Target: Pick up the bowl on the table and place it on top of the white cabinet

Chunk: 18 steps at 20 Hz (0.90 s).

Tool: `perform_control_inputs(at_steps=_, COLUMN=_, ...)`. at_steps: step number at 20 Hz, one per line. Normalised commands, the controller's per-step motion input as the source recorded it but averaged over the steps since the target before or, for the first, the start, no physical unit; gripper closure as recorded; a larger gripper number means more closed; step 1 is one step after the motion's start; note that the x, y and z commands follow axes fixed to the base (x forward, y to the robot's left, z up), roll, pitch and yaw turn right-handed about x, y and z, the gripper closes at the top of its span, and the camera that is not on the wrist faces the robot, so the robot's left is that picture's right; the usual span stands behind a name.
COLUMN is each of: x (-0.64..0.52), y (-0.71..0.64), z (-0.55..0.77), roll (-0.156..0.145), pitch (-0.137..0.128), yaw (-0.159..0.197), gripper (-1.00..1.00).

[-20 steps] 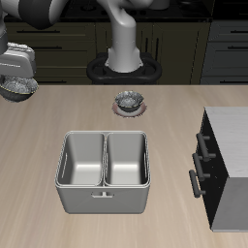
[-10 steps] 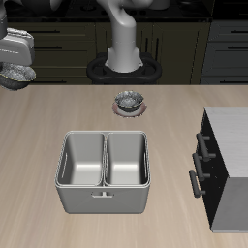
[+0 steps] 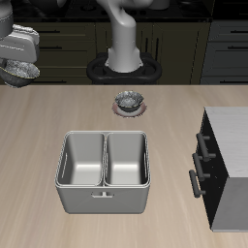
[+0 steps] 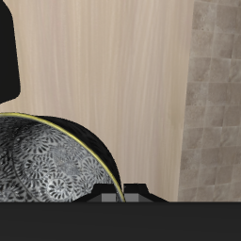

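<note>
From my station, the table (image 3: 58, 116) fills most of the exterior view, light wood grain with faint plank lines; the wrist view shows the same surface (image 4: 113, 85) well below the camera, ending at a grey tiled floor (image 4: 216, 94).

The white cabinet (image 3: 231, 131) stands at one side edge of the table, pale top bare, dark front with grey bar handles facing the middle.

A grey two-compartment basin (image 3: 105, 170) sits near the table's front edge, around the middle.

The arm's base column (image 3: 124, 44) rises at the table's back.

A twin bowl (image 3: 128, 99) rests on a pinkish disc just in front of the base.

The gripper (image 3: 21, 60) is at the far side edge, opposite the cabinet, lifted clear of the tabletop. I read it as clamped on the bowl (image 3: 21, 71): the bowl hangs tilted directly under the fingers, off the table. In the wrist view the bowl's speckled inside (image 4: 47, 165) and thin rim sit right against the camera. How wide the jaws stand is hidden.
</note>
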Motion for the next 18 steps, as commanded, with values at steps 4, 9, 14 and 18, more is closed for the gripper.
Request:
perform_control_inputs(at_steps=4, x=0.06, y=0.30, z=0.10, roll=0.030, pitch=-0.004, yaw=-0.009, gripper=1.00)
perform_control_inputs(at_steps=9, x=0.09, y=0.30, z=0.07, roll=0.036, pitch=-0.008, yaw=0.007, gripper=1.00)
perform_control_inputs(at_steps=14, x=0.17, y=0.56, z=0.03, roll=0.030, pitch=-0.006, yaw=-0.007, gripper=1.00)
perform_control_inputs(at_steps=18, x=0.10, y=0.44, z=0.00, roll=0.033, pitch=0.001, yaw=0.021, gripper=1.00)
